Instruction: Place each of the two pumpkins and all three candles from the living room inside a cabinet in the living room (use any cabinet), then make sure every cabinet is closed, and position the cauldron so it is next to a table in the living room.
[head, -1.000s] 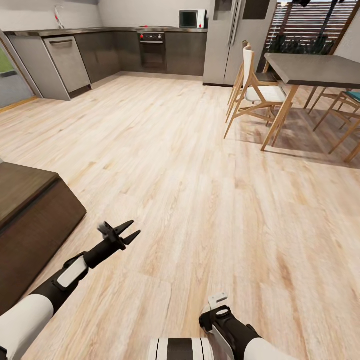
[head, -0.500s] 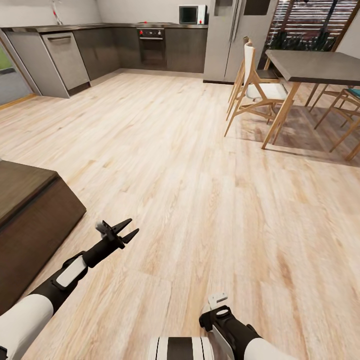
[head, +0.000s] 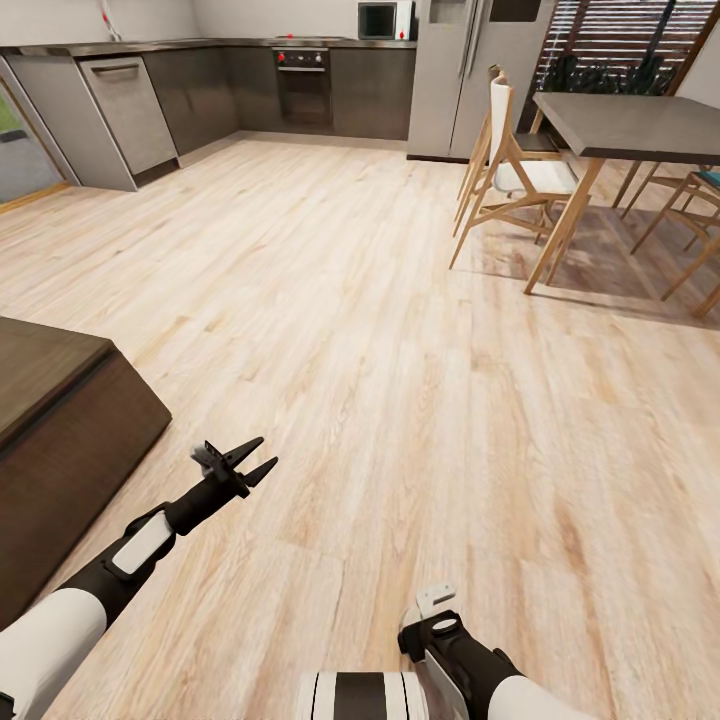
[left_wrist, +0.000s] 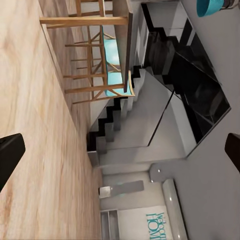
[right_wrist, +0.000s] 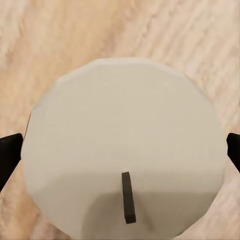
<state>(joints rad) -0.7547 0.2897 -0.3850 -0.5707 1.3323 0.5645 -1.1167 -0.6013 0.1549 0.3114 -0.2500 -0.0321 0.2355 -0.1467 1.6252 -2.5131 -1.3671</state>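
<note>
A pale grey candle (right_wrist: 120, 135) with a short dark wick sits between the two dark fingers of my right gripper (right_wrist: 120, 150), which is shut on it above the wood floor. In the head view that arm's wrist (head: 450, 640) hangs low at the bottom, pointing down. My left gripper (head: 268, 451) is held out over the floor, open, with nothing between its fingers (left_wrist: 10, 156). The end of the low dark brown cabinet (head: 80, 440) stands just left of the left arm, its fronts flat and shut. Pumpkins and cauldron are out of view.
A grey dining table (head: 630, 125) with wooden chairs (head: 510, 170) stands at the far right. Grey kitchen units (head: 200, 90), an oven and a fridge (head: 450, 70) line the back wall. Wide wood floor (head: 400, 350) lies ahead.
The whole picture has shifted a little: the kitchen and the table sit higher in the frame, so the camera has moved. Both arms hold the same pose.
</note>
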